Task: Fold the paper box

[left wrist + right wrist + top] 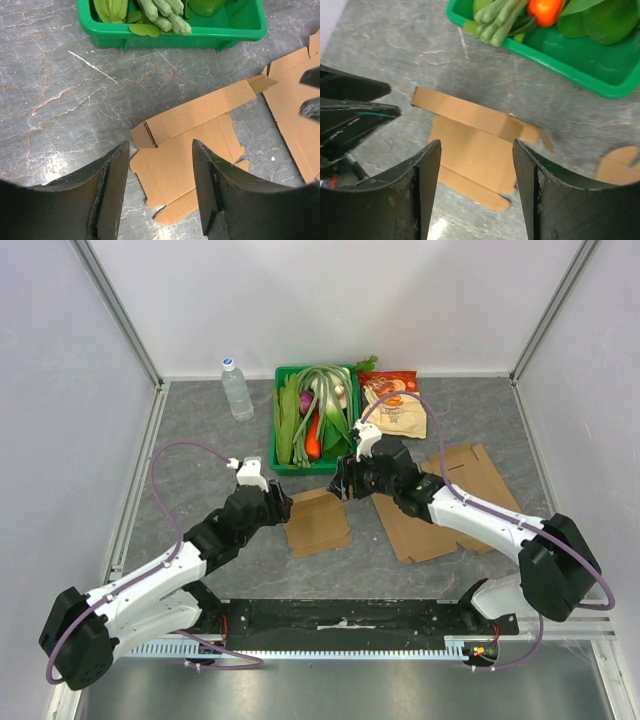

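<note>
A small flat brown cardboard box blank (318, 523) lies on the grey table between the two arms. It shows in the left wrist view (185, 150) and the right wrist view (472, 150), its far flap partly folded up. My left gripper (284, 502) is open and empty, just left of the blank (160, 195). My right gripper (340, 483) is open and empty, above the blank's far right corner (476, 190). A larger flat cardboard blank (452, 502) lies to the right under my right arm.
A green bin (285, 420) of vegetables stands behind the blank. A water bottle (236, 388) stands left of it. Snack bags (395, 405) lie right of it. White walls close the table's back and sides.
</note>
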Controlling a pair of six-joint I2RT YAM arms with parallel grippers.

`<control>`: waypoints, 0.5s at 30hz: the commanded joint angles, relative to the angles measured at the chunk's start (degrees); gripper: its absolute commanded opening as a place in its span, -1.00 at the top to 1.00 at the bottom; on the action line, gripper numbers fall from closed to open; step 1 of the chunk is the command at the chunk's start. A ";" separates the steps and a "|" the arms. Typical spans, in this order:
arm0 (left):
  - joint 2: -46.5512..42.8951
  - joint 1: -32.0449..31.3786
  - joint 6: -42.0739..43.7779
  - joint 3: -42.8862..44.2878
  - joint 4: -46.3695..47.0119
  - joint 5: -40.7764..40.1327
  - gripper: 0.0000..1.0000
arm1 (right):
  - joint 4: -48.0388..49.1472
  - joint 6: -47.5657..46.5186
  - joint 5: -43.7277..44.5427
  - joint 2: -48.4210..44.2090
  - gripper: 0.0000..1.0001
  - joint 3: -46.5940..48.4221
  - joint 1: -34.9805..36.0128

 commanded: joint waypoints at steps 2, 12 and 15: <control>-3.00 0.17 1.42 -4.31 4.72 1.13 -0.14 | -15.37 -11.83 -2.53 3.62 -0.04 6.26 -1.79; 3.93 -6.51 -2.43 -4.67 4.46 -10.98 0.00 | -14.77 -4.27 1.78 6.37 -0.09 9.52 0.84; 5.34 -7.13 -2.27 -3.62 4.11 -12.57 0.10 | -13.53 -3.73 1.68 6.55 -0.10 9.35 1.11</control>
